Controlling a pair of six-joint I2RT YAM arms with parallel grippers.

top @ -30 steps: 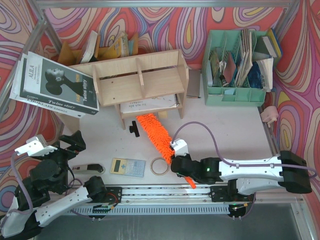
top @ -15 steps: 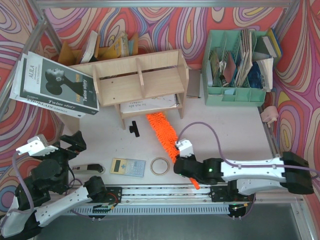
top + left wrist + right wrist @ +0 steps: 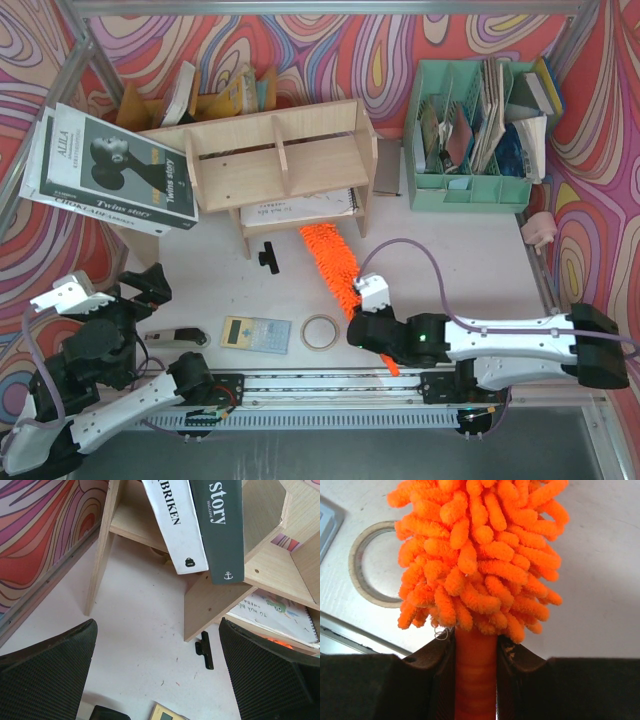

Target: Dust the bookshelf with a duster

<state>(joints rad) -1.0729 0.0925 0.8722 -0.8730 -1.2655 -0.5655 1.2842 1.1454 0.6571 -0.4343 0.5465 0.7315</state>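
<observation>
Grip on the right side is firm: the right claw (image 3: 366,322) is closed tight on the slim handle of the duster (image 3: 335,262), just below the fluffy head, as the right wrist view shows with the jaws pressed against the orange stem (image 3: 475,650). The duster (image 3: 480,555) lies on a slant over the tabletop (image 3: 450,260), its far tip just in front of the lower tier of the bookshelf (image 3: 280,160) and close to a spiral notebook (image 3: 300,207) tucked under that tier, while the handle's end pokes out behind the claw toward the near edge. A tape ring (image 3: 320,332) lies just left of the claw, with a calculator (image 3: 255,334) farther left and a black clip (image 3: 267,258) near the shelf's front leg. The left claw (image 3: 110,290) hangs near the left edge with its jaws spread wide and nothing between them (image 3: 157,630); its camera looks down across the table at the bookshelf (image 3: 210,600) and two books (image 3: 210,525) leaning off its end.
</observation>
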